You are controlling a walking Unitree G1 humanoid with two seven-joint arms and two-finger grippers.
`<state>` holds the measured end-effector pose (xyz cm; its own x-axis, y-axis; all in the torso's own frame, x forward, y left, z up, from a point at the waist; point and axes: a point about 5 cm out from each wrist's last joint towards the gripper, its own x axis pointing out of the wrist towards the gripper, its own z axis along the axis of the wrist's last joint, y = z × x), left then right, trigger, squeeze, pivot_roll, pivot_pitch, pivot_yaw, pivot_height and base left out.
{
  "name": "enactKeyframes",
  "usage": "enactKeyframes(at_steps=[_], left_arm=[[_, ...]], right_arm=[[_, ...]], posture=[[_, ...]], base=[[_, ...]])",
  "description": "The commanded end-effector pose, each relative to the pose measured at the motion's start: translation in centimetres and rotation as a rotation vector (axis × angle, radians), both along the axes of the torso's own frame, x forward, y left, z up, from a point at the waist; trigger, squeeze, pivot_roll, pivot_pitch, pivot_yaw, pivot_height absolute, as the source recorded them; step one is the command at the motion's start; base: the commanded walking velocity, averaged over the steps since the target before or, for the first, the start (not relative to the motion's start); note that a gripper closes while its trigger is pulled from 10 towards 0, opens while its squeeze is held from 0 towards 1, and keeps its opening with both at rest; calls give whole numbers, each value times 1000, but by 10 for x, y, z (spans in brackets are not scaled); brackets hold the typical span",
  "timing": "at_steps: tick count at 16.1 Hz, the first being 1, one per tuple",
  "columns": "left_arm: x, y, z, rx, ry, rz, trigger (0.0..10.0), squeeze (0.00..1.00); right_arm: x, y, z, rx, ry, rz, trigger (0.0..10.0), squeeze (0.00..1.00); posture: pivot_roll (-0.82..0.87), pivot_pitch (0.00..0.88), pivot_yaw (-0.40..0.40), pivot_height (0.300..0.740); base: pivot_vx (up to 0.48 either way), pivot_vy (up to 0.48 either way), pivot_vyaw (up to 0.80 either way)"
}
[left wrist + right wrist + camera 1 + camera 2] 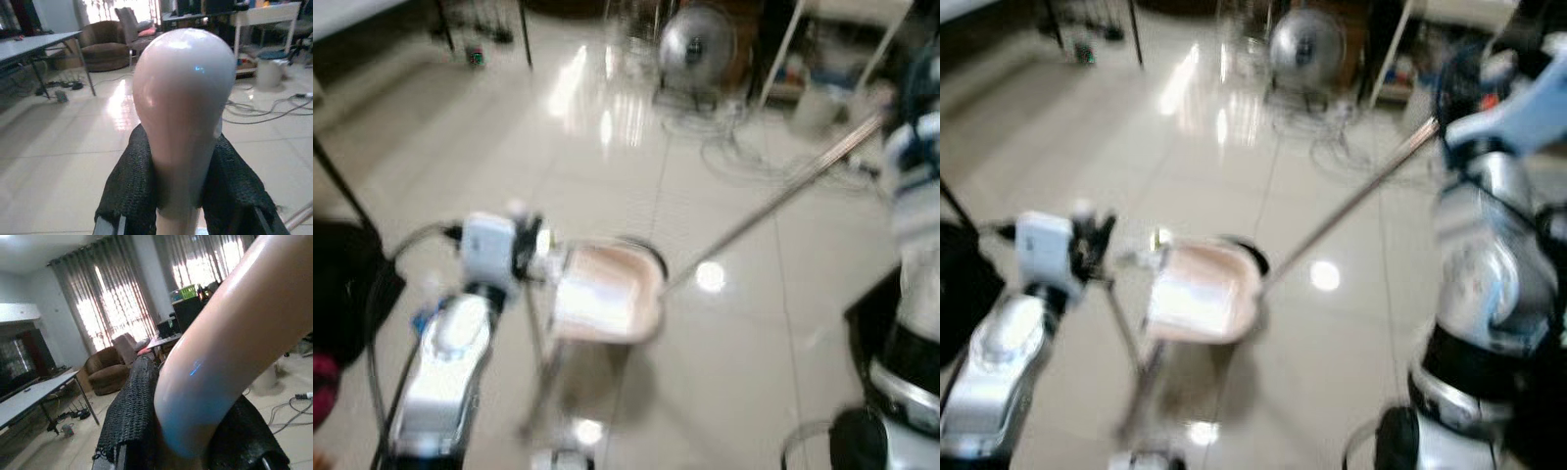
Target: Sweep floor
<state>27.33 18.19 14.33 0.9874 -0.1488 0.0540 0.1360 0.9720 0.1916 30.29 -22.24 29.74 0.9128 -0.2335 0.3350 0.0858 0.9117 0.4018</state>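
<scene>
A pink dustpan (607,294) hangs over the tiled floor in front of me, blurred. My left gripper (536,253) is at its left side. In the left wrist view that gripper's black fingers (132,186) are shut on a rounded pink handle (183,98). A thin metal pole (773,201) slants from the dustpan's right edge up to my right arm (1489,245). In the right wrist view my right gripper (190,431) is shut on a curved pink handle (230,333). The broom's head cannot be made out.
A floor fan (697,44) and loose cables (744,147) lie at the back. A white bucket (818,106) stands by white shelving. A black bag (342,284) and a dark table leg (342,191) are at my left. Glossy tiles (607,176) stretch ahead.
</scene>
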Motion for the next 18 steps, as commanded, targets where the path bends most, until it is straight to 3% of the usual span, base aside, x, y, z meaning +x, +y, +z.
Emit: enactKeyframes(at_steps=[1,18], left_arm=[[1,-7,7,-3,-35,-24,10000,0],[-1,-6,4,-1,-23,-19,10000,0]], right_arm=[[-7,-9,9,14,-52,-42,10000,0],[-6,-14,11,-23,-59,-59,10000,0]], posture=[[122,81,-38,740],[122,90,-39,740]], base=[[428,0,0],[427,0,0]])
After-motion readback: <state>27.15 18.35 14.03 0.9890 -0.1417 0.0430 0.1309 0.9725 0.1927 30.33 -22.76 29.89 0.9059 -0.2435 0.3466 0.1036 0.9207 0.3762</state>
